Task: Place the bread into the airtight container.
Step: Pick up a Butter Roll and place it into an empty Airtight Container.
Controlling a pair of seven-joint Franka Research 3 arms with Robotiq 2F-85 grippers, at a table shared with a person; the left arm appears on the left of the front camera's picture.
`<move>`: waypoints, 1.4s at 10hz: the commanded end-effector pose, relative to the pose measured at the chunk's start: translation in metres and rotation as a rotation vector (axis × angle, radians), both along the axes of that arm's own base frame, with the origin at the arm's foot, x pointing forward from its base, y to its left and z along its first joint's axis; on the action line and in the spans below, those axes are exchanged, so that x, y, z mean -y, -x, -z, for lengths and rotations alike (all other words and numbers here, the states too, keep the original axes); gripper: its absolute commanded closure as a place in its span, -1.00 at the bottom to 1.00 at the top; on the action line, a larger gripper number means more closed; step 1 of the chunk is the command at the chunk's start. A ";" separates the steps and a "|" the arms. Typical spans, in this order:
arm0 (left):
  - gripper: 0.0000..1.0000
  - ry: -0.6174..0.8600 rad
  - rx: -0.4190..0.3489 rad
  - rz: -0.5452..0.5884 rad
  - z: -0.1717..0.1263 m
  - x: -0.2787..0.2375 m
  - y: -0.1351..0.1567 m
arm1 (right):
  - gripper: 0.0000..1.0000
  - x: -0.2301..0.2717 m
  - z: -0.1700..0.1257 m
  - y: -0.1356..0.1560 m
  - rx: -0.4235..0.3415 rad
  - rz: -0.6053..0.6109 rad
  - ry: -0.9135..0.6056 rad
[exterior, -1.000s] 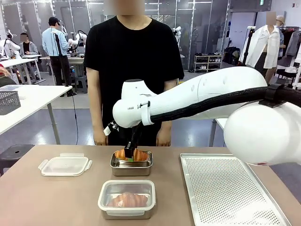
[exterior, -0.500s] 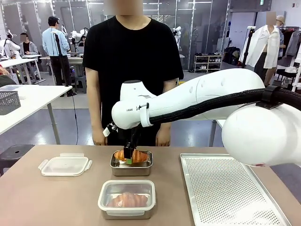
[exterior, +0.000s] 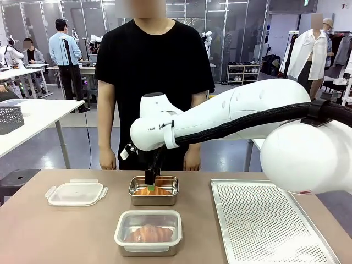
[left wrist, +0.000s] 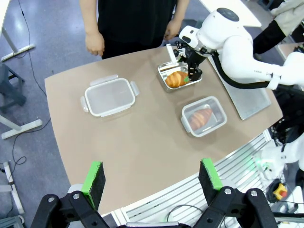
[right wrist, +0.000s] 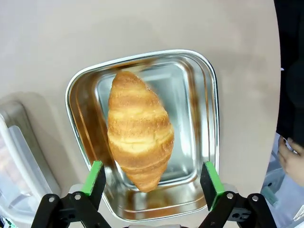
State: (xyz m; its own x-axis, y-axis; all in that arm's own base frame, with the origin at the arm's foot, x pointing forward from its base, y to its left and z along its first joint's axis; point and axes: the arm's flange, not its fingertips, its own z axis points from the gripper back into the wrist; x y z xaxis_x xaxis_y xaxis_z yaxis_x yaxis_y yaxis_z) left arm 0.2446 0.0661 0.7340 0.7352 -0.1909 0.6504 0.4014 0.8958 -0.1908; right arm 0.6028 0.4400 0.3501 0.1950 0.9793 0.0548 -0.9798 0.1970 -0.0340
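Right claw stands apart above the bread, which lies free in the tin at frame centre, so the placing looks done. Left claw, also apart, hangs high over the worktop. A lid waits lower left, likely for sealing.

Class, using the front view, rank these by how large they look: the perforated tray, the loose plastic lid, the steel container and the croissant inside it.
1. perforated tray, though it extends nearer the camera
2. loose plastic lid
3. steel container, only slightly smaller than the lid
4. croissant
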 end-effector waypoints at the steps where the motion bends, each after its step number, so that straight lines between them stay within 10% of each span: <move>1: -1.00 -0.006 0.003 0.008 -0.002 -0.001 0.000 | -1.00 -0.001 0.001 -0.001 -0.010 0.017 -0.012; 12: -1.00 -0.006 0.003 0.008 -0.002 -0.001 0.000 | -1.00 0.001 0.002 -0.001 -0.004 0.003 -0.001; 14: -1.00 -0.006 0.003 0.008 -0.002 -0.001 0.000 | -1.00 0.062 -0.070 0.010 -0.045 0.116 -0.097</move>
